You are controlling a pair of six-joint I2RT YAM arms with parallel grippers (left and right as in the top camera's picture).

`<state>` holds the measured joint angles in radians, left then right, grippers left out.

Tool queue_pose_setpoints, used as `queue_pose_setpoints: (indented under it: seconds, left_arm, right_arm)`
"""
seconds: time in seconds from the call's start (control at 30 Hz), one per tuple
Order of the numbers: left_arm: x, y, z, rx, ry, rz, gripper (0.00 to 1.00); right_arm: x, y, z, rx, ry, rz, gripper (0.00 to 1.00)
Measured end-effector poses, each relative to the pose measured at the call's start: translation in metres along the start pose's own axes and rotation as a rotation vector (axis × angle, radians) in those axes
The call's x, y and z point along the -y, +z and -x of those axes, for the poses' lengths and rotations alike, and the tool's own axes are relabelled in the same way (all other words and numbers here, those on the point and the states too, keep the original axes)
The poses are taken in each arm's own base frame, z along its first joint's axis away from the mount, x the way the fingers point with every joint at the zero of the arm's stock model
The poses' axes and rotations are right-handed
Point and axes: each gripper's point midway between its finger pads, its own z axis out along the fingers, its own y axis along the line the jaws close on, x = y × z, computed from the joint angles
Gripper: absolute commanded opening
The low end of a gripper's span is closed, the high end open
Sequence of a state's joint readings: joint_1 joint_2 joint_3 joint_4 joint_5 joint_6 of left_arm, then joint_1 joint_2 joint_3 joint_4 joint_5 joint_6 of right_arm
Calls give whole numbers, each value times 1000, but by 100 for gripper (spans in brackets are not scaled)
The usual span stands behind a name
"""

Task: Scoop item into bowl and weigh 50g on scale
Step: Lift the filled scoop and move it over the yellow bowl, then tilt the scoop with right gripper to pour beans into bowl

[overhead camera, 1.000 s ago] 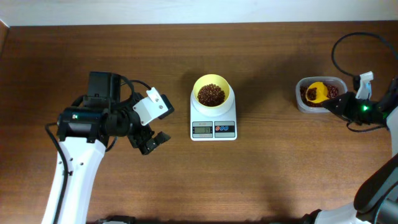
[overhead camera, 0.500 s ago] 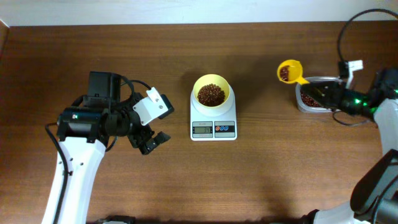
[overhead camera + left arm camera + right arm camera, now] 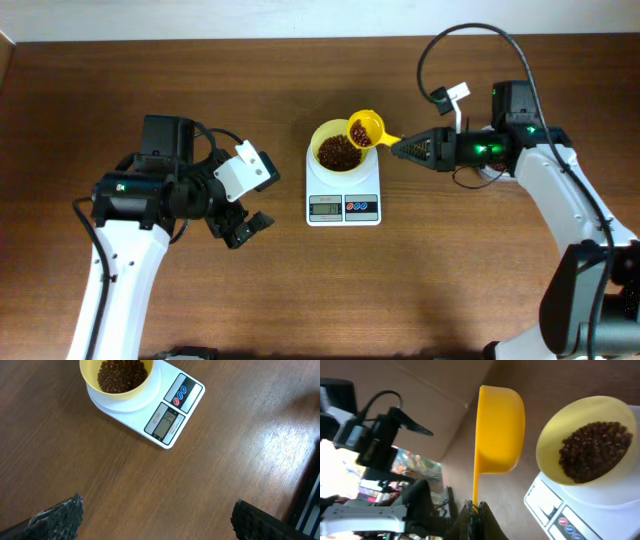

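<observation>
Over toward the middle of the table (image 3: 450, 290) sits a small white digital scale (image 3: 343, 208), its grey display and coloured buttons along the edge away from the bowl. The pale-yellow bowl (image 3: 316, 150) stands on the scale's platform and holds a loose heap of dark red-brown beans (image 3: 339, 152); the heap lies well below the rim.

From the right, the right gripper (image 3: 405, 148) reaches in with its jaws clamped together on the thin handle of a yellow scoop (image 3: 372, 120). The scoop hangs in the air over the bowl's far right rim, a few beans showing inside it. Seen from the right wrist, the scoop (image 3: 500, 430) is up beside the bowl (image 3: 547, 455), clear of it, with the beans (image 3: 592, 452) and a corner of the scale (image 3: 560, 510) to the right.

On the other side, the left gripper (image 3: 245, 228) hovers over bare wood, well apart from the scale, its jaws spread wide with nothing between them. Its wrist camera looks past both dark fingertips (image 3: 60, 517) at the bowl (image 3: 90, 372), the beans (image 3: 121, 372) and the scale (image 3: 172, 415); the display is lit, and seems to read 34.
</observation>
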<state>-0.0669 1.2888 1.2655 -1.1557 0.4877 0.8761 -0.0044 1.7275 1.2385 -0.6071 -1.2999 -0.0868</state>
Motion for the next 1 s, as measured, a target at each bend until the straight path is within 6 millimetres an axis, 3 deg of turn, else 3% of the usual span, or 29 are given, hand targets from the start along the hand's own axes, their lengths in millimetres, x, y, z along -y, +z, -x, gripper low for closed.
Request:
queue_pose_setpoints:
  seconds: [0.2,0.4,0.53,1.0]
  left_arm:
    - [0,0,0,0,0,0,99]
    - [0,0,0,0,0,0,99]
    - [0,0,0,0,0,0,99]
    - [0,0,0,0,0,0,99]
  right_arm:
    - [11,23,2,-36,-108,-101,4]
    - [35,27,4,-49,-173,-259,4]
    - [35,36,10,-59,-319,-284,4]
    - [50,33,17,-77,-505,-367,4]
